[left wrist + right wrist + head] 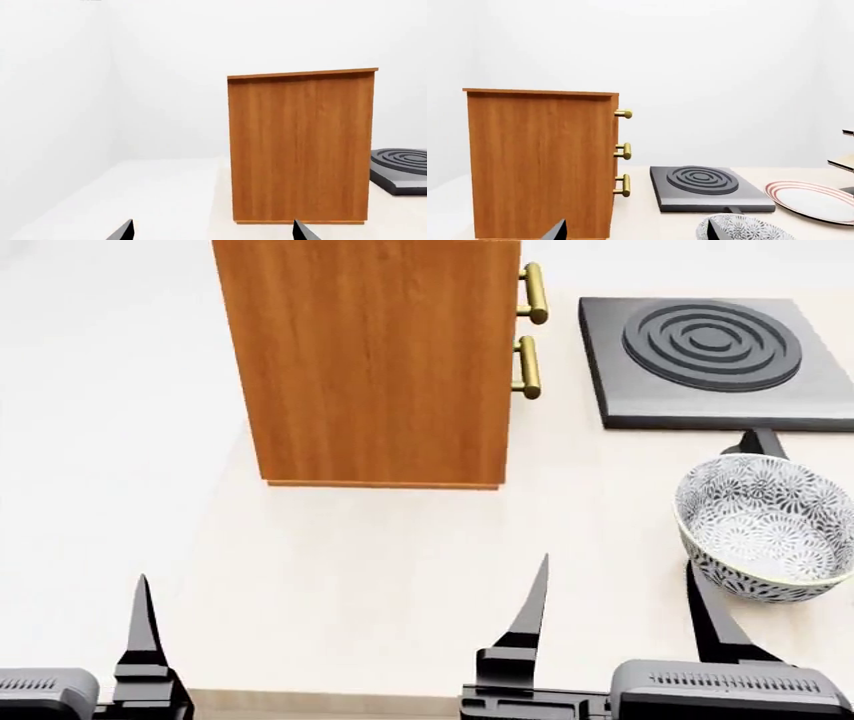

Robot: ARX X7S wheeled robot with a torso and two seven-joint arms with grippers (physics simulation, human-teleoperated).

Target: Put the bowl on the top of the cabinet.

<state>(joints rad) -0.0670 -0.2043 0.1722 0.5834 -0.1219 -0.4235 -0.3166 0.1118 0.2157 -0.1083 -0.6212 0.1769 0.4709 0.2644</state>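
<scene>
The bowl (769, 525) sat on the counter (374, 560) toward its right edge, just in front of the black hob (714, 360), with the right gripper (617, 615) much nearer than the left gripper (210, 231); one of its fingers rose just beside the bowl's near left side, so the bowl lay slightly right of the gap. Both sets of jaws stood wide and empty. The cabinet (374, 360) stood toward the far edge, left of the hob, and no writing showed anywhere.
</scene>
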